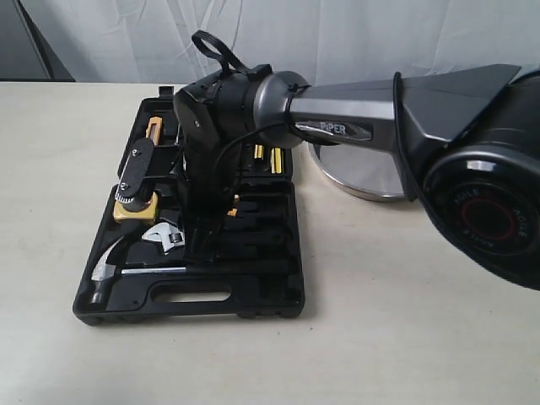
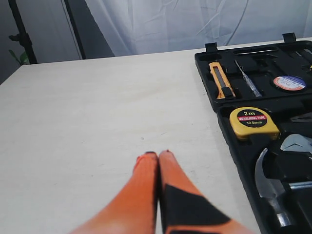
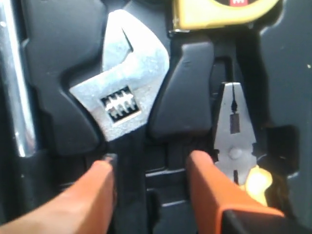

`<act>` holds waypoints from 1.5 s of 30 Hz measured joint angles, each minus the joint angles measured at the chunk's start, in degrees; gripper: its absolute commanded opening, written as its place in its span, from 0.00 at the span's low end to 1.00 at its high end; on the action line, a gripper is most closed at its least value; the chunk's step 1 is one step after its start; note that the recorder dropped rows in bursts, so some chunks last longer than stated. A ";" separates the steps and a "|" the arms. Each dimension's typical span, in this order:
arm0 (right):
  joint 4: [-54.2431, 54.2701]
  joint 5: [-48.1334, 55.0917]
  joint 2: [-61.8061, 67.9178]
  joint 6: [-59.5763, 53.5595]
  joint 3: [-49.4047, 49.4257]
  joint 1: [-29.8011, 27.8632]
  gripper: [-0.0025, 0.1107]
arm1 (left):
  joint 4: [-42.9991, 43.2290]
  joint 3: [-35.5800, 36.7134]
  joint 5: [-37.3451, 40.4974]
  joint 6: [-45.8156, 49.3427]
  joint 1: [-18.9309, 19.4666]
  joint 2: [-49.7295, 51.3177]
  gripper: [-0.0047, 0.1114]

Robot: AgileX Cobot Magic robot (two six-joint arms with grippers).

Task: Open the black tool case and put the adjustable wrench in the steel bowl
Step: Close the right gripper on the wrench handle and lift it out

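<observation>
Closing on the wrench (image 3: 122, 92) is the step in hand, I judge: the case (image 1: 253, 308) lies open on the counter (image 1: 405, 337), and the wrench is not yet lifted from its recess. The right jaws are spread, with one orange finger (image 3: 100, 187) on each side of the black handle. The silver head lies just ahead of the tips. Whether the fingers already touch the handle, I cannot tell.

To do it well, the jaws should go down far enough to take the handle by its sides, then close slowly. The recess walls are near, so little room is left. One finger stands just beside the pliers (image 3: 234, 126) and could catch them. The hammer (image 3: 14, 97) lies beyond the other finger. A straight lift is safest, until the head is free of the moulded edges.

The bowl (image 1: 363, 181) stands on the counter outside the case, well apart from the right jaws and partly hidden behind the right arm (image 1: 354, 118). The case rim lies between, so the wrench should travel above it. The counter around the bowl looks open.

The left jaws are pressed together and hold nothing. They are over bare counter near the case side, with the tape measure (image 2: 253, 123) nearest, so they should not be in the way.
</observation>
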 measured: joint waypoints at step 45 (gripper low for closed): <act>1.12 4.11 -3.66 0.03 0.28 -0.11 0.01 | 0.00 0.00 0.00 0.00 0.00 0.00 0.04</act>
